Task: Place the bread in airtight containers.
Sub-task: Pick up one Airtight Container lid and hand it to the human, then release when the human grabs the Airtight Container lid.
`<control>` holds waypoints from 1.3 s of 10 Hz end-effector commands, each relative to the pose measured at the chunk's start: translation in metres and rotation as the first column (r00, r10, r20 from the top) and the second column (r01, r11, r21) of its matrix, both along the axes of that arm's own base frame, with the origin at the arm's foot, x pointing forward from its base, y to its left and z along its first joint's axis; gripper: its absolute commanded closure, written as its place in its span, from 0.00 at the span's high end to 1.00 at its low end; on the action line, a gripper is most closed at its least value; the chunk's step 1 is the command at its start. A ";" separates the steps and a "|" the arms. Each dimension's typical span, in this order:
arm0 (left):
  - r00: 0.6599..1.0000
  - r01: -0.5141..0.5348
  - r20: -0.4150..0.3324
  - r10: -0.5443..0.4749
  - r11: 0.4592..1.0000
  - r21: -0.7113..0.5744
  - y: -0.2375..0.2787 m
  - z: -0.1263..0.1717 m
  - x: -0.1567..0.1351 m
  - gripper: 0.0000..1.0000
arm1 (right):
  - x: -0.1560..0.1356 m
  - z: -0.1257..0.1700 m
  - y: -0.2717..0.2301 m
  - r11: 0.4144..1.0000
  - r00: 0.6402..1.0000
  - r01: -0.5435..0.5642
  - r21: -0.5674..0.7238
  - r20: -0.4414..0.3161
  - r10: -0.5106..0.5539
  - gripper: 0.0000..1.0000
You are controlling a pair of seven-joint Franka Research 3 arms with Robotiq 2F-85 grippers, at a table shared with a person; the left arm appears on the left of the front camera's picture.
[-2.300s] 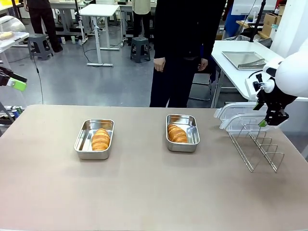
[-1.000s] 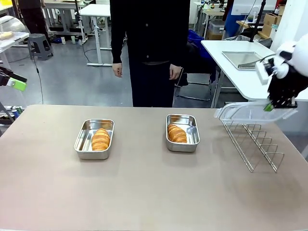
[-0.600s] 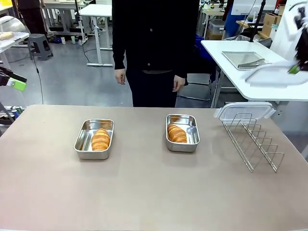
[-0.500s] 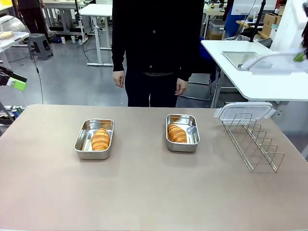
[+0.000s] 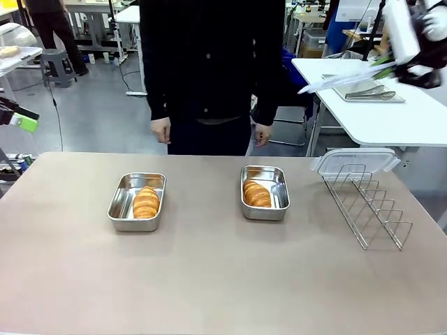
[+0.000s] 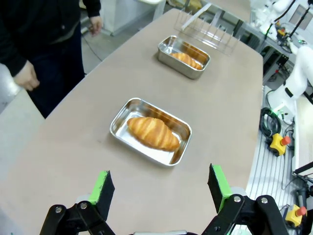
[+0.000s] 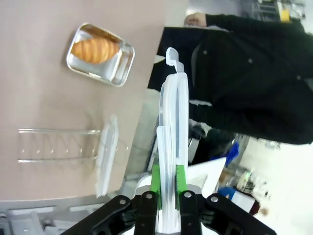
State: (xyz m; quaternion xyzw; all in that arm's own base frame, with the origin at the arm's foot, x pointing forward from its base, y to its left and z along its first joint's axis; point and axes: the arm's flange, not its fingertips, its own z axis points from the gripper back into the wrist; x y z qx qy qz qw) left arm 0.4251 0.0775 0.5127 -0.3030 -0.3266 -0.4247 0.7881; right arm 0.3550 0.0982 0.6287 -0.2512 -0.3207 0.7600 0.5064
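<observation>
Two steel containers stand on the table, each with bread in it. The left container [image 5: 120, 208] holds a croissant [image 5: 146, 202]; the right container [image 5: 274, 196] holds another croissant [image 5: 256, 193]. High at the right, my right gripper [image 5: 385, 65] is shut on a clear white-rimmed lid [image 5: 341, 77], seen edge-on and tilted. In the right wrist view, this gripper [image 7: 167, 180] pinches the lid [image 7: 173, 117] off to the side of one container [image 7: 120, 66]. My left gripper [image 6: 160, 188] is open, above and short of the near container [image 6: 121, 123] and its croissant [image 6: 152, 132].
A second lid [image 5: 355, 161] leans on the far end of a wire rack [image 5: 374, 209] at the table's right. A person in black [image 5: 209, 63] stands at the far edge, hands hanging. A side table with a flat tray [image 5: 367, 91] stands behind.
My right gripper has lifted the lid from beside the rack to high up at the right and swung it leftward. The person has stepped closer to the table.
</observation>
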 end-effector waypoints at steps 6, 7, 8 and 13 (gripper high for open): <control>1.000 0.014 0.013 -0.014 1.000 -0.004 0.000 0.001 -0.001 1.00 | 0.119 -0.038 0.032 0.971 0.969 -0.235 -0.044 -0.092 0.231 0.00; 1.000 0.014 0.013 -0.014 1.000 -0.004 0.000 0.001 -0.001 1.00 | 0.121 -0.038 0.027 0.984 0.977 -0.176 0.007 -0.118 0.175 0.00; 1.000 0.014 0.013 -0.014 1.000 -0.004 0.000 0.001 -0.001 1.00 | 0.115 -0.048 0.040 0.980 0.977 -0.190 -0.065 -0.108 0.182 0.00; 1.000 0.014 0.013 -0.014 1.000 -0.004 0.000 0.001 -0.001 1.00 | 0.115 -0.048 0.040 0.980 0.977 -0.190 -0.065 -0.108 0.182 0.00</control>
